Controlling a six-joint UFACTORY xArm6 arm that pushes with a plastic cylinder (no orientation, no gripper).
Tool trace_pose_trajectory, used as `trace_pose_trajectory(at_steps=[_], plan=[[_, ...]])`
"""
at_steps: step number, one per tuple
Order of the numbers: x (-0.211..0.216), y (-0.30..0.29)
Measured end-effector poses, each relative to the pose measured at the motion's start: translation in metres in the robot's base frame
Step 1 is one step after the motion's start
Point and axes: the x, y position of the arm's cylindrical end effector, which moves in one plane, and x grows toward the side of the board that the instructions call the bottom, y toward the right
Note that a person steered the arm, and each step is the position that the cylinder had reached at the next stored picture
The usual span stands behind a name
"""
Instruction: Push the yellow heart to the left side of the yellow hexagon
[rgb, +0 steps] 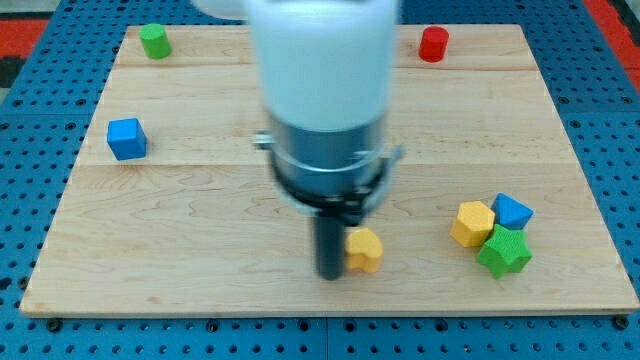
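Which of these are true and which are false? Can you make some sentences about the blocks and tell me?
1. My tip is right beside the yellow heart, on the side toward the view's left. True.
2. The yellow heart touches the yellow hexagon. False: bare board lies between them.
3. The red block sits near the view's top. True.
4. The blue cube is in the cluster at the view's right. False: it stands alone at the view's left.
5. A green block sits against the yellow hexagon. True.
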Motion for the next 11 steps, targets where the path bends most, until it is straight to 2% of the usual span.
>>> trace_pose_trajectory(at_steps=[1,2,3,4,5,6,7,8,9,10,11], plan=[[0.006,0.08],[0.007,0.042],[0.001,-0.061],[-0.021,-0.038],[-0.019,0.046],[-0.019,0.045],[-0.024,-0.042],[-0.035,-0.023],[-0.03,0.032],[-0.034,0.016],[-0.038,0.061]])
